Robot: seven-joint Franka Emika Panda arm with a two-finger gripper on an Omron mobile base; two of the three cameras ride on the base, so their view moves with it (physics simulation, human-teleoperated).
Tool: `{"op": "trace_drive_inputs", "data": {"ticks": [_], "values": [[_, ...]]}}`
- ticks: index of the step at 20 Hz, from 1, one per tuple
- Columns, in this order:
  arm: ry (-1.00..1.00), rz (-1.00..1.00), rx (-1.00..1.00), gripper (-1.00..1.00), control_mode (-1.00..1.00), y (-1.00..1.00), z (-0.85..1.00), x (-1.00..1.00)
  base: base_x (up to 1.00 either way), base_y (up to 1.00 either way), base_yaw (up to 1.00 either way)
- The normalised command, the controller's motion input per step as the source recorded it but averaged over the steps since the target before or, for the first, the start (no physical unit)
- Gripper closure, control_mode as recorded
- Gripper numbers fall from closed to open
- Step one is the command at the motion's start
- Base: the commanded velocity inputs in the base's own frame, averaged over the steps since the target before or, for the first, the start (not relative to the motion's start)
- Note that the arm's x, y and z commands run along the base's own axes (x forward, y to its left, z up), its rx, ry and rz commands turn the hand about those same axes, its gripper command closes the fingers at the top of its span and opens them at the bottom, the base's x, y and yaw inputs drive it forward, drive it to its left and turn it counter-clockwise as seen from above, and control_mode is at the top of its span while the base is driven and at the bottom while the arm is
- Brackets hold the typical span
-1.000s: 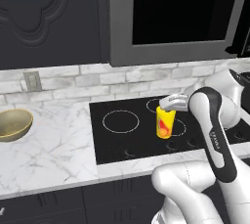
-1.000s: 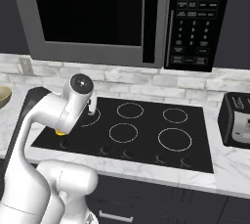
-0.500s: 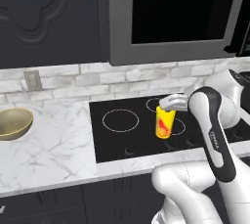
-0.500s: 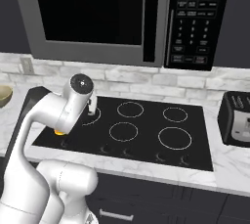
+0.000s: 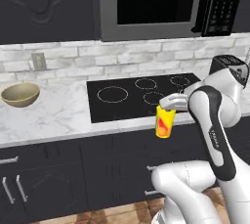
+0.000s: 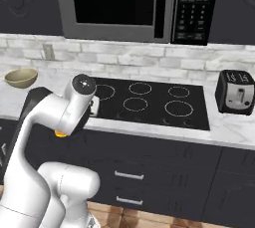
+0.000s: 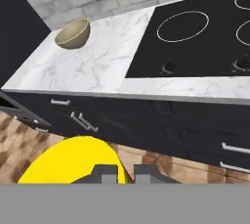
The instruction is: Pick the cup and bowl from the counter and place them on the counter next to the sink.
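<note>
My gripper (image 5: pixel 166 107) is shut on the rim of the cup (image 5: pixel 165 122), a small yellow tumbler with red-orange swirls. It hangs in the air in front of the counter's (image 5: pixel 53 114) front edge, level with the cabinet fronts. In the hand view the cup (image 7: pixel 68 163) bulges yellow at the bottom beside my gripper (image 7: pixel 120 173). A sliver of the cup (image 6: pixel 61 134) peeks from under my forearm in the right base view. The tan-gold bowl (image 5: pixel 20 94) (image 6: pixel 21 76) (image 7: pixel 73 33) sits alone at the counter's far left. The sink is out of view.
A black cooktop (image 5: pixel 141 96) is set into the counter right of the bowl, under a microwave (image 5: pixel 151 3). A toaster (image 6: pixel 236 91) stands on the counter at the right. Dark cabinet drawers (image 6: pixel 149 167) and a wooden floor (image 7: pixel 29 145) lie below.
The whole picture has shifted: the base has backed away from the counter, so cabinet fronts and floor now show. The cup stays in my grip, now off the cooktop and ahead of the counter edge.
</note>
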Motion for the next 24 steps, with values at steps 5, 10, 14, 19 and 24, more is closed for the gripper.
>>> {"op": "trace_drive_inputs", "data": {"ticks": [5, 10, 14, 19, 24], "values": [[0.00, 0.00, 0.00, 1.00, 1.00, 0.00, 0.00, 0.00, -0.03, -0.20, 0.01], [0.00, 0.00, 0.00, 1.00, 1.00, 0.00, 0.00, 0.00, 0.03, -0.48, 0.59], [0.00, 0.00, 0.00, 1.00, 1.00, 0.00, 0.00, 0.00, 0.01, -0.09, 0.99], [0.00, 0.00, 0.00, 1.00, 1.00, 0.00, 0.00, 0.00, 0.02, -0.19, 0.97], [0.00, 0.00, 0.00, 1.00, 1.00, 0.00, 0.00, 0.00, 0.00, -0.21, 0.96]]}}
